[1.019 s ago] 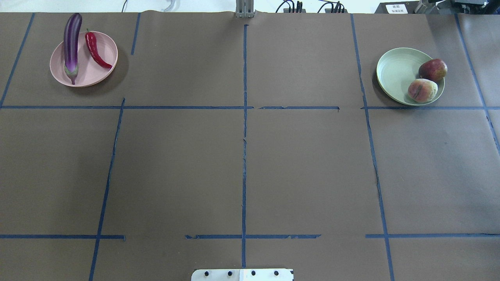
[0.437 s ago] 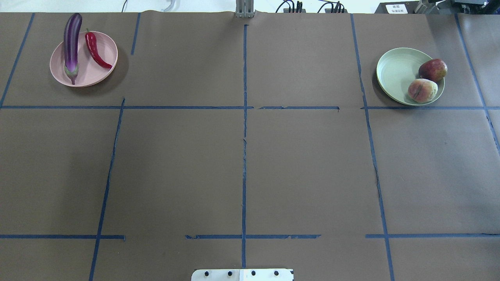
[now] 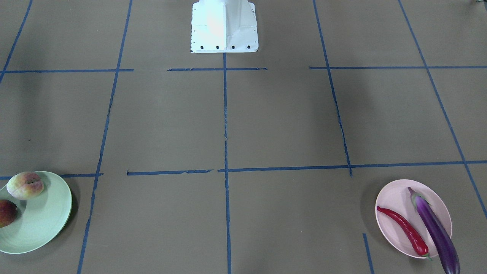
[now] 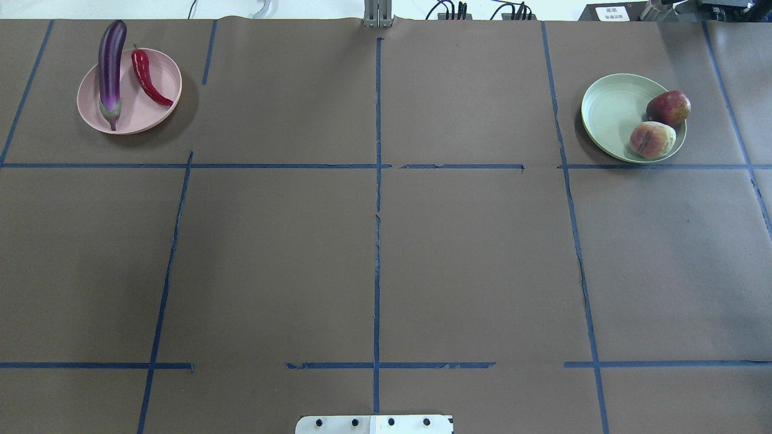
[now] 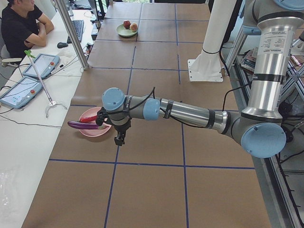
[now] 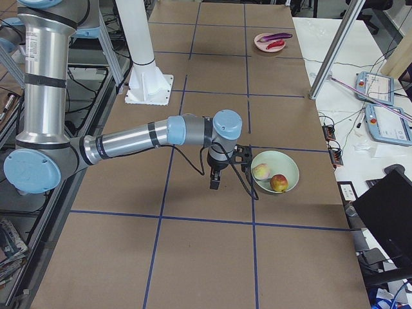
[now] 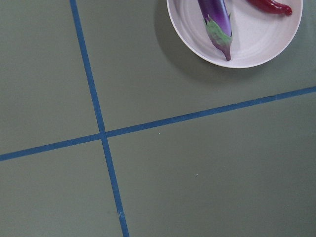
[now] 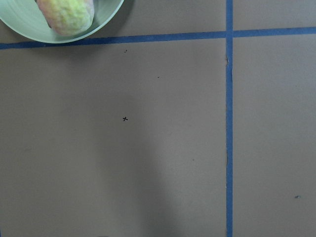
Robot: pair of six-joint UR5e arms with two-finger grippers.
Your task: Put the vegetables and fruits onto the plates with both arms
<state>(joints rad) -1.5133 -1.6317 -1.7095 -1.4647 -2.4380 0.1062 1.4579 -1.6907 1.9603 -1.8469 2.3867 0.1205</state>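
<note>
The purple eggplant (image 4: 111, 66) and the red chili pepper (image 4: 146, 75) lie on the pink plate (image 4: 145, 114) at the far left. The dark red fruit (image 4: 668, 108) and the peach (image 4: 652, 139) lie on the mint green plate (image 4: 609, 108) at the far right. My left gripper (image 5: 118, 137) hangs above the table next to the pink plate (image 5: 92, 129). My right gripper (image 6: 215, 182) hangs just beside the green plate (image 6: 288, 166). Both show only in the side views, so I cannot tell whether they are open or shut. Neither holds anything visible.
The white base block (image 3: 224, 26) stands at the robot's edge of the brown table marked with blue tape lines. An operator (image 5: 19, 23) sits at a side desk with tablets and a metal post (image 5: 71, 28).
</note>
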